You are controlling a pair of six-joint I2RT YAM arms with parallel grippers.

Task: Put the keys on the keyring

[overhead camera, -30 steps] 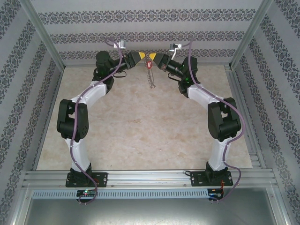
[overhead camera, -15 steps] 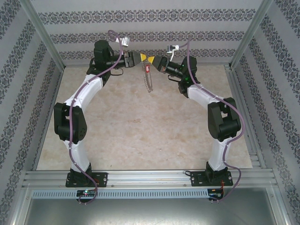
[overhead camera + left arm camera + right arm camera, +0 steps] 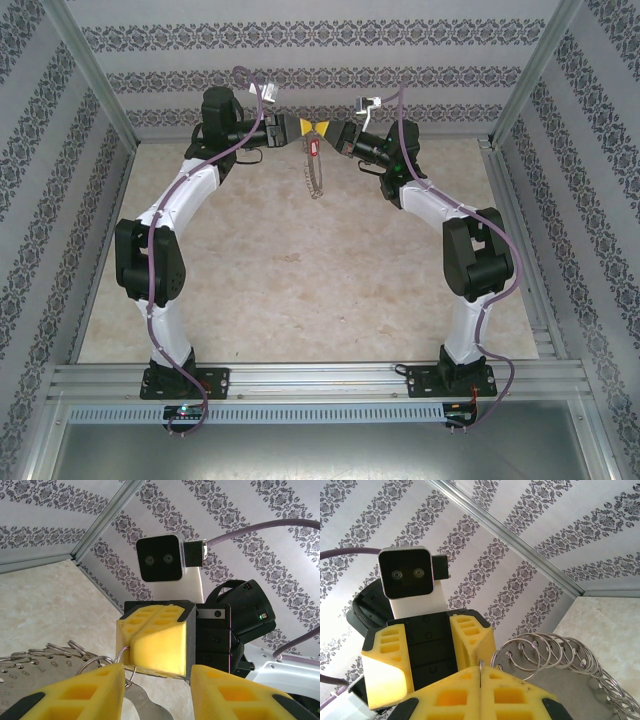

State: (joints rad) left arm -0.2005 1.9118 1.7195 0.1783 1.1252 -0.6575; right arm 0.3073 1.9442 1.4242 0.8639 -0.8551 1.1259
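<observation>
The right gripper (image 3: 480,682) was clamped shut on the thin silvery wire keyring (image 3: 547,652). Its fringe of small metal rings hung above the far edge of the beige marbled table (image 3: 300,290), with the tiny red-headed key (image 3: 315,148) among them. The left gripper (image 3: 157,682) faced it tip to tip, its yellow fingers (image 3: 90,690) partly apart.
</observation>
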